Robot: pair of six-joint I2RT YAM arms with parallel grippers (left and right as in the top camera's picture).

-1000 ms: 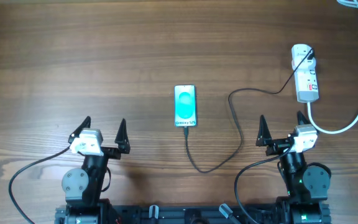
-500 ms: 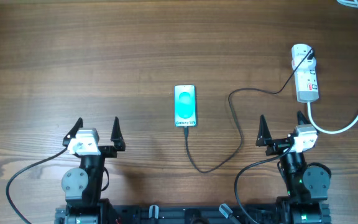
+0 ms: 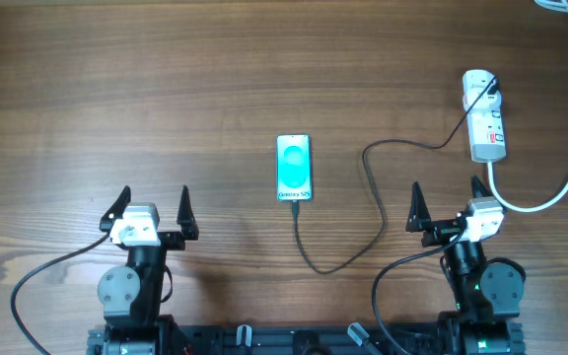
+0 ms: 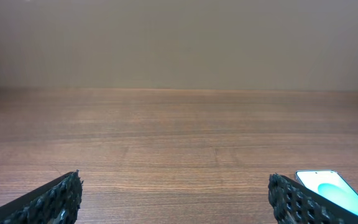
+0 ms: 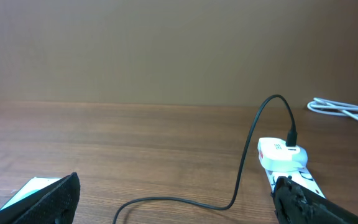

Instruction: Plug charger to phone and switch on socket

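our left gripper [image 3: 154,197] sits well above the table near its base, its two fingers spread wide apart with nothing between them; in the left wrist view both dark ribbed fingertips [image 4: 56,198] frame only bare wood. our right gripper [image 3: 446,192] stands the same way on the other side, jaws fully apart and holding nothing, its fingertips [image 5: 50,202] at the bottom corners of the right wrist view. moving outward, the phone [image 3: 294,168] lies flat on the wooden table [image 3: 166,89] between the two arms and a little farther out than both, cyan screen up, its white strip with dark text at the end nearest us; we catch its corner at the lower right of the left wrist view [image 4: 328,184] and at the lower left of the right wrist view [image 5: 30,190]. the charger [image 3: 378,197] is a thin black cable that meets the phone's near short edge, loops toward us, bends back past the right gripper and runs out to the socket [image 3: 484,128]; we cannot tell whether its tip is seated in the phone. the socket lies beyond the right gripper, well apart from it, with a black plug in its far end and a small red mark on its top face. a thick white cord [image 3: 560,187] leaves the socket's near end and curves off toward the far right corner.
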